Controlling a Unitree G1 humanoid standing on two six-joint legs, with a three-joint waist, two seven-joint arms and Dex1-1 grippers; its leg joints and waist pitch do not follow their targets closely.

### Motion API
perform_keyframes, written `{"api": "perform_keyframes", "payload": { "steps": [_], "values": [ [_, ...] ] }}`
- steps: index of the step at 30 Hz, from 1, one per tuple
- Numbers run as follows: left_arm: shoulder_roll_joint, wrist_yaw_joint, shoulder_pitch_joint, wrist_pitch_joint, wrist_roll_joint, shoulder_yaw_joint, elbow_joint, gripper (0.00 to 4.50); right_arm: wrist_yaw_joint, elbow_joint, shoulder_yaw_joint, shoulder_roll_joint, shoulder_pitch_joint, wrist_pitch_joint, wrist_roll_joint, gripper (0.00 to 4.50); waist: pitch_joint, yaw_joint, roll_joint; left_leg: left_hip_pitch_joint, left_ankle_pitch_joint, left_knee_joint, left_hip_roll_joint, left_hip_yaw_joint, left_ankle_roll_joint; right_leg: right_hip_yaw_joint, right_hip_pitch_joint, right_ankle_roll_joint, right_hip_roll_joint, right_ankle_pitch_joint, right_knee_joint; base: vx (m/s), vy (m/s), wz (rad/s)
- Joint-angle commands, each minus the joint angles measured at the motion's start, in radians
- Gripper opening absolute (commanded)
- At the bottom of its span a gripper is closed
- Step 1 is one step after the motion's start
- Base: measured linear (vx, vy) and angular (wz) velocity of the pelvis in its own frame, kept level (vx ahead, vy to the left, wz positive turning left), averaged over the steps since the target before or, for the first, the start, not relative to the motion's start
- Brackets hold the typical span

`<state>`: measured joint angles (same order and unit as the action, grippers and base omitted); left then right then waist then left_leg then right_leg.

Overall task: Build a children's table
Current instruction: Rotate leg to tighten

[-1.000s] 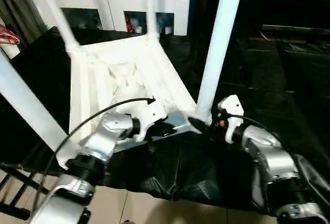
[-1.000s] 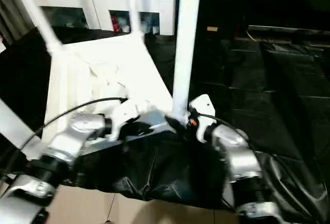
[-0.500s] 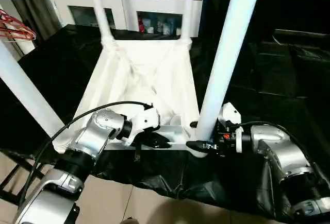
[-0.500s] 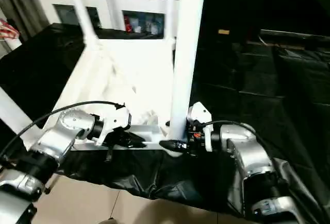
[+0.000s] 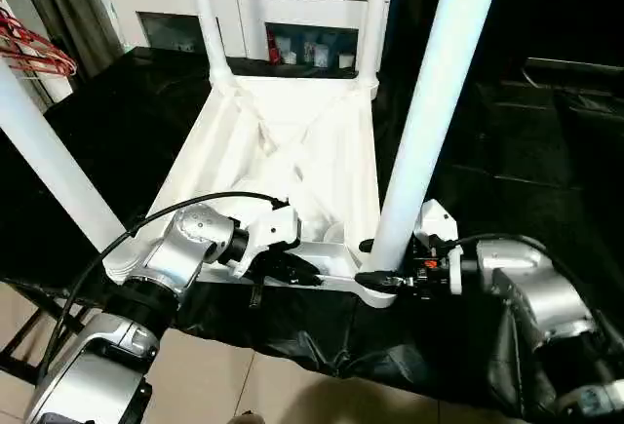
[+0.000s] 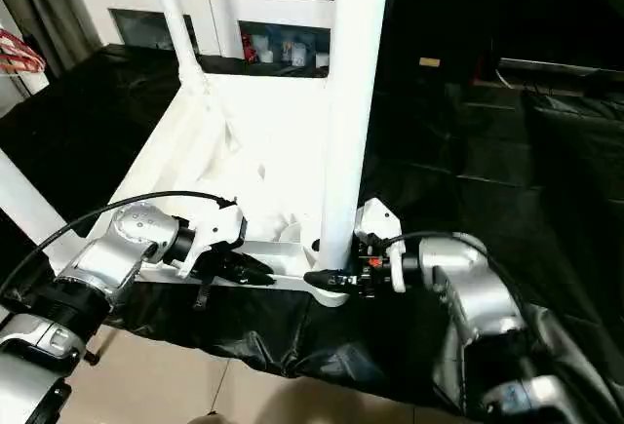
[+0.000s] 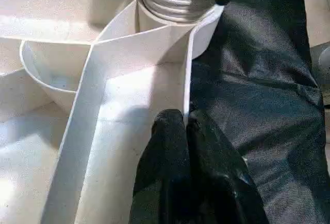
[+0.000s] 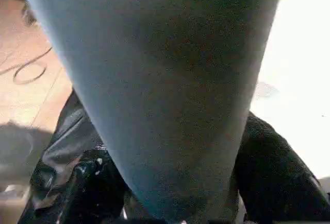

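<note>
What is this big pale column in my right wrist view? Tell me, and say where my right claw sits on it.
Observer: It is the near right leg of the upturned children's table. Your right claw is closed around the leg's base, at the corner socket.
Operator: Report the left claw.
Observer: The left claw is shut on the tabletop rim, just beside that same corner.
Operator: Count the legs standing.
Observer: Four. Besides yours, the near left leg, far left leg and far right leg all rise from the underside.
</note>
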<state>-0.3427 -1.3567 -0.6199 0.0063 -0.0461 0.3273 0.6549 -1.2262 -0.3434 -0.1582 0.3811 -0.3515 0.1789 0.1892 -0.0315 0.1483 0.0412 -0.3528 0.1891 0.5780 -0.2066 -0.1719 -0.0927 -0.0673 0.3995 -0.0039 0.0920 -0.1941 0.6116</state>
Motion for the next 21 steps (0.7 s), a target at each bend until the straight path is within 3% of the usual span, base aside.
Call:
{"api": "perform_keyframes", "payload": {
  "steps": [1, 3, 4, 6, 7, 9, 10, 14, 18, 21],
  "values": [
    [0.031, 0.152, -0.039, 0.035, -0.012, -0.036, 0.022, 0.0, 0.022, 0.017, -0.062, -0.069, 0.027, -0.011, 0.009, 2.45, 0.046, -0.005, -0.006, -0.002, 0.231, -0.071, -0.021, 0.0, 0.037, 0.037, -0.05, -0.217, 0.05, -0.194, -0.077, 0.0, 0.0, 0.0],
    [0.05, 0.194, -0.036, 0.052, -0.015, -0.041, 0.015, 0.0, 0.106, -0.014, -0.034, -0.108, 0.026, -0.03, 0.0, 2.41, 0.045, -0.009, -0.007, 0.004, 0.269, -0.076, -0.019, 0.003, 0.019, 0.039, -0.048, -0.183, 0.055, -0.313, -0.09, 0.0, 0.0, 0.0],
    [0.072, 0.235, -0.029, 0.072, -0.02, -0.041, 0.002, 0.0, 0.229, -0.055, -0.003, -0.159, 0.016, -0.027, -0.018, 2.4, 0.043, -0.012, -0.005, 0.006, 0.278, -0.078, -0.02, 0.003, 0.011, 0.04, -0.044, -0.173, 0.055, -0.34, -0.093, 0.0, 0.0, 0.0],
    [0.084, 0.258, -0.026, 0.083, -0.026, -0.041, -0.004, 0.0, 0.314, -0.085, 0.014, -0.193, 0.007, -0.031, -0.035, 2.36, 0.041, -0.018, -0.007, 0.0, 0.287, -0.083, -0.017, 0.008, 0.003, 0.036, -0.049, -0.151, 0.054, -0.381, -0.096, 0.0, 0.0, 0.0],
    [0.096, 0.279, -0.023, 0.093, -0.031, -0.039, -0.009, 0.0, 0.368, -0.104, 0.025, -0.215, 0.002, -0.034, -0.046, 2.36, 0.039, -0.023, -0.01, 0.001, 0.29, -0.083, -0.016, 0.007, -0.002, 0.038, -0.042, -0.136, 0.054, -0.413, -0.099, 0.0, 0.0, 0.0],
    [0.14, 0.353, -0.013, 0.125, -0.043, -0.042, -0.021, 0.0, 0.514, -0.158, 0.043, -0.273, -0.013, -0.032, -0.082, 2.3, 0.038, -0.037, -0.015, 0.0, 0.293, -0.087, -0.014, 0.01, -0.009, 0.036, -0.043, -0.122, 0.055, -0.45, -0.104, 0.0, 0.0, 0.0],
    [0.149, 0.366, -0.01, 0.133, -0.047, -0.041, -0.026, 0.0, 0.55, -0.169, 0.045, -0.288, -0.015, -0.037, -0.092, 2.25, 0.037, -0.042, -0.012, 0.003, 0.305, -0.086, -0.013, 0.011, -0.011, 0.034, -0.04, -0.112, 0.055, -0.477, -0.108, 0.0, 0.0, 0.0],
    [0.198, 0.483, 0.0, 0.167, -0.08, -0.041, -0.05, 0.0, 0.773, -0.244, 0.07, -0.385, -0.056, -0.011, -0.13, 2.15, 0.036, -0.061, -0.014, 0.001, 0.327, -0.089, -0.011, 0.012, -0.005, 0.034, -0.035, -0.101, 0.051, -0.489, -0.112, 0.0, 0.0, 0.0],
    [0.226, 0.522, 0.012, 0.189, -0.086, -0.037, -0.078, 0.0, 0.816, -0.272, 0.072, -0.434, -0.08, -0.035, -0.139, 2.15, 0.035, -0.065, -0.014, 0.003, 0.349, -0.09, -0.012, 0.013, 0.0, 0.035, -0.032, -0.096, 0.052, -0.493, -0.116, 0.0, 0.0, 0.0],
    [0.235, 0.524, 0.022, 0.192, -0.085, -0.036, -0.09, 0.0, 0.801, -0.274, 0.064, -0.445, -0.084, -0.061, -0.149, 2.77, 0.037, -0.066, -0.013, 0.0, 0.345, -0.09, -0.012, 0.011, 0.005, 0.037, -0.032, -0.105, 0.049, -0.438, -0.112, 0.0, 0.0, 0.0]
  ]
}}
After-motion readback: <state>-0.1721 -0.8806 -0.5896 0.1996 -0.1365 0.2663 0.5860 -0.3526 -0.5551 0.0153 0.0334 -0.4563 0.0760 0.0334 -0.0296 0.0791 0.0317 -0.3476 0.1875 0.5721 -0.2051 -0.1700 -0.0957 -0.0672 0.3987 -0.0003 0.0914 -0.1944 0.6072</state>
